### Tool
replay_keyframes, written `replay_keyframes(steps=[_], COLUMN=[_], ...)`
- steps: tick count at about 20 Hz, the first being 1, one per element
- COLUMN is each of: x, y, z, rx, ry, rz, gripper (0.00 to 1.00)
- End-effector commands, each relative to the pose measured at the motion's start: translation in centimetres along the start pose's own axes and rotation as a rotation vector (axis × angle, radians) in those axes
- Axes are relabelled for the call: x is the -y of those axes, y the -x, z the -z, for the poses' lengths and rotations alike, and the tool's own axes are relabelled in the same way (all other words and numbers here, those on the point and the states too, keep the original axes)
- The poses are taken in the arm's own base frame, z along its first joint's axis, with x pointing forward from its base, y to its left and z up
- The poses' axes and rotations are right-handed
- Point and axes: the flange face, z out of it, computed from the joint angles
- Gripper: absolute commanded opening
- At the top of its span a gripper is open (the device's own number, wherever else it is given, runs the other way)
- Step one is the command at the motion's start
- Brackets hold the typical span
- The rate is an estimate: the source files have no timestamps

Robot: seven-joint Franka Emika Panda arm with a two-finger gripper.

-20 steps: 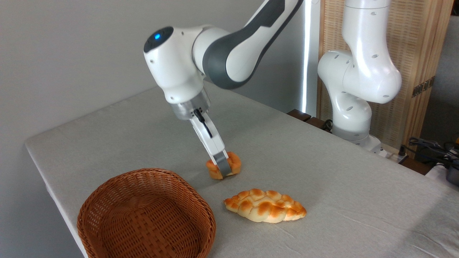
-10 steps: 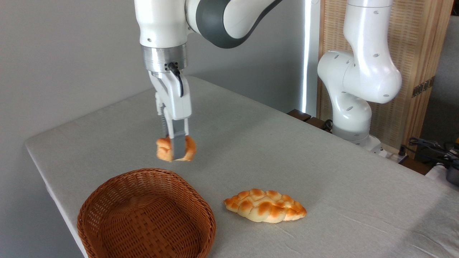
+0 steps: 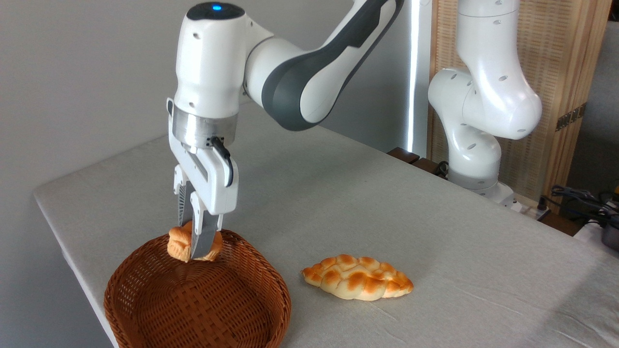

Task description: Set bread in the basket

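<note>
I see the basket (image 3: 197,295) nearest, sitting on the bench (image 3: 435,241). Just over its far rim hangs the bread (image 3: 186,243), clamped in my end effector (image 3: 196,246) — fingers pinching its middle. It looks light and squashy to me, so a gentle side grip suits. The braided loaf (image 3: 358,277) lies right of the basket.

Bread (image 3: 180,243) pinched in the jaws, over the basket's (image 3: 145,270) far rim.

Orange-golden bread (image 3: 180,244) held aloft over far rim of empty reddish-brown wicker basket (image 3: 145,309).
</note>
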Motion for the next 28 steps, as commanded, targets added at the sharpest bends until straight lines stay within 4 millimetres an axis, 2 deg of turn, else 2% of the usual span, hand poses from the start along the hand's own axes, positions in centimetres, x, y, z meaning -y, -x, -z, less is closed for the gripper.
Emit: replay_keyframes(steps=[1,8,13,17,21,28], x=[0.5,0.5,-0.1,-1.2,-1.7,-1.0], y=[-0.2,-0.2,-1.1,-0.9,-1.0,-0.1], z=[-0.6,-0.4,4.8,6.7,9.3,9.3], rx=[-0.015,-0.017,-0.014,0.073,0.226,0.254], ry=[0.002,0.000,0.022,0.072,0.048,0.065], rz=[0.013,0.014,0.041,0.121,0.059,0.068], gripper=[1.00,1.00,1.00,1.00,1.00,1.00])
